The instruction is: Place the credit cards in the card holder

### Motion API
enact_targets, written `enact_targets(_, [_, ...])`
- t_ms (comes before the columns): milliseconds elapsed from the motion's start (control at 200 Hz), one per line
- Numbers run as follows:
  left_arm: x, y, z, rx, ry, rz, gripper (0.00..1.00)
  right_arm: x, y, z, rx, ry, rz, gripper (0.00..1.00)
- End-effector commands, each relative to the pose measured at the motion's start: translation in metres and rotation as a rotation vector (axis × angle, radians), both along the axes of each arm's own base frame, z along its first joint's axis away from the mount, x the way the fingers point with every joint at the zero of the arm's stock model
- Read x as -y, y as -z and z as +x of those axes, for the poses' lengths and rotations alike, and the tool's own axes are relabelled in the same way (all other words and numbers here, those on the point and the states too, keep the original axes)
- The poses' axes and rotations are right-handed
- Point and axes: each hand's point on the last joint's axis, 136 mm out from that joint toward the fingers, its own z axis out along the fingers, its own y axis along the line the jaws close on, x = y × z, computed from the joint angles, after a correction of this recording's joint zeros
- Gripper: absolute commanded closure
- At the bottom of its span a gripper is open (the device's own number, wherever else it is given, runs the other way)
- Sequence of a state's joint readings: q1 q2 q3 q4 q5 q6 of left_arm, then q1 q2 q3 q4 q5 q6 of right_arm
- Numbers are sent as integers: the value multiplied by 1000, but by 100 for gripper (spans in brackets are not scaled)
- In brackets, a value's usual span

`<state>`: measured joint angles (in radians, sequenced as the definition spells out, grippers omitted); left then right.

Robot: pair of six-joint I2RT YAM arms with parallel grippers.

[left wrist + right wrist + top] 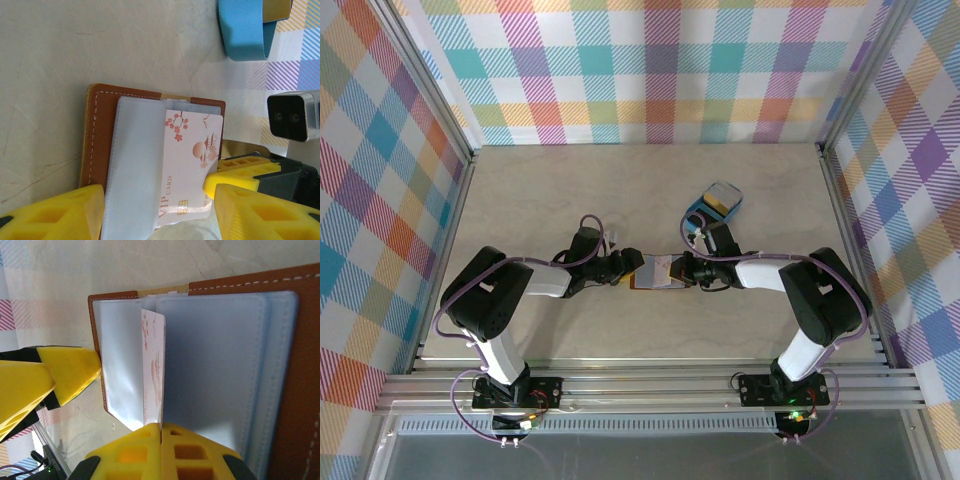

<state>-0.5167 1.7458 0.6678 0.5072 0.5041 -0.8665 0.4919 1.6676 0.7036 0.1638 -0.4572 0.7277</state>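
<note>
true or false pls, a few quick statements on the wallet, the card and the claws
1. The card holder lies open on the table. True.
2. The right claw is shut on a credit card. True.
3. That card is plain red. False: it is whitish with pink blossoms and VIP lettering.
4. The blue tray sits on the card holder. False: it stands apart, farther back.
5. The left claw is shut. False: its fingers stand wide apart.
</note>
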Motion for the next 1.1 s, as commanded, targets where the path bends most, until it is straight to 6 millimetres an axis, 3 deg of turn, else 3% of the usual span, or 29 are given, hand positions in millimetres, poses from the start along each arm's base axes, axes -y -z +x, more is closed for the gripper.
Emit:
enact_targets(0, [-3, 16, -5, -12, -5, 43, 40, 2, 11, -6, -30, -25, -36, 100])
enact_targets(520, [-10, 25, -6, -50, -30, 91, 42, -8, 21, -11, -74, -67, -15, 100])
enact_targets(715, [-13, 28, -7, -66, -39, 111, 43, -12, 16, -11, -64, -82, 6, 100])
enact_targets(1095, [-36, 34, -13, -110, -93, 252, 44, -12, 0, -4, 11, -74, 19, 100])
